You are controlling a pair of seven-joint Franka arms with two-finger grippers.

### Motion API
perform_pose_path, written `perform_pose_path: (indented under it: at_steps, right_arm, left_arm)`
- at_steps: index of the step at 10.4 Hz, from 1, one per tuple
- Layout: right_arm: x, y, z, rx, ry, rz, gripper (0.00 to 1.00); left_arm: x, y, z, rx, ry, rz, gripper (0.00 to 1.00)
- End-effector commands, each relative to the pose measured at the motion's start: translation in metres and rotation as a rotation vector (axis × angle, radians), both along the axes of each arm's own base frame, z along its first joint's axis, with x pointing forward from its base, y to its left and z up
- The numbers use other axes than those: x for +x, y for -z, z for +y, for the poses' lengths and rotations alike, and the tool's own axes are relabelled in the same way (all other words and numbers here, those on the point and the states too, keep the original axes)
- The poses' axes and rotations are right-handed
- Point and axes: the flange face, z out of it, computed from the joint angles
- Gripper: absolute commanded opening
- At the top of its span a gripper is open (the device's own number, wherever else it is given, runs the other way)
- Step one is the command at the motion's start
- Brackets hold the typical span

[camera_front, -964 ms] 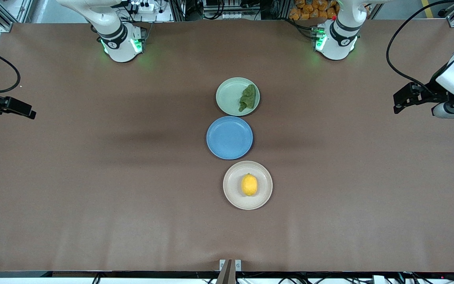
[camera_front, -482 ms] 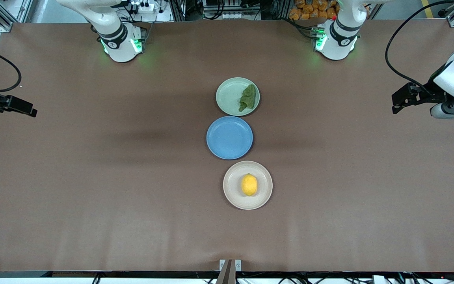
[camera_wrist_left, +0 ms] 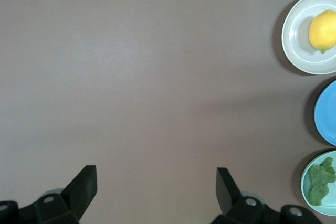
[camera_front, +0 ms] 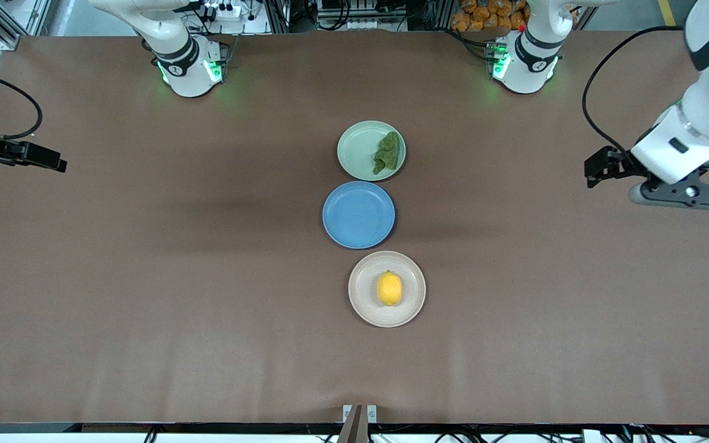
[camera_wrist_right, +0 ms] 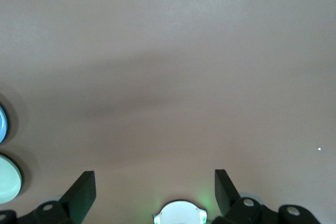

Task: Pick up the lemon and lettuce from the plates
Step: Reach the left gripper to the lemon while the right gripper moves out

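Three plates sit in a row mid-table: the lettuce (camera_front: 387, 153) lies on the mint plate (camera_front: 354, 147) nearest the arm bases, the blue plate (camera_front: 358, 215) is bare in the middle, and the lemon (camera_front: 389, 288) rests on the beige plate (camera_front: 362, 301) nearest the front camera. Left gripper (camera_front: 594, 169) hangs over bare table at its own end, right gripper (camera_front: 53, 161) likewise at its end — both spread wide, holding nothing.

I see three plates (camera_front: 359, 215) lined up between both raised grippers: lettuce (camera_front: 387, 153) on the farthest, lemon (camera_front: 389, 288) on the nearest, left gripper (camera_front: 594, 167) and right gripper (camera_front: 53, 162) over opposite table ends
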Motion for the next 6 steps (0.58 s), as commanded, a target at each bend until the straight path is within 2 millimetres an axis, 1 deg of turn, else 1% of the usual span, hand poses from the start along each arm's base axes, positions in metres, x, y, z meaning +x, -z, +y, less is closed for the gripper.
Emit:
perform_pose_path:
  at_steps: [1,2,3,4,5,6]
  right_arm:
    - [-0.014,0.002,0.011,0.024,-0.012,0.066,1.0]
    - [-0.018,0.004,0.017,0.044,-0.015,0.099,1.0]
    - [-0.022,0.007,0.022,0.057,-0.021,0.131,1.0]
    - [-0.023,0.009,0.032,0.062,-0.038,0.148,1.0]
    - [-0.025,0.009,0.042,0.059,-0.05,0.157,1.0]
    - [-0.026,0.009,0.053,0.065,-0.039,0.163,1.0]
  left_arm:
    - [0.013,0.022,-0.009,-0.028,-0.044,0.023,1.0]
    - [0.02,0.033,-0.016,-0.091,-0.077,0.031,1.0]
    - [0.025,0.052,-0.027,-0.121,-0.102,0.066,1.0]
    - [0.03,0.075,-0.041,-0.115,-0.1,0.099,1.0]
    - [0.036,0.096,-0.065,-0.114,-0.092,0.092,1.0]
    - [0.04,0.117,-0.085,-0.113,-0.129,0.094,1.0]
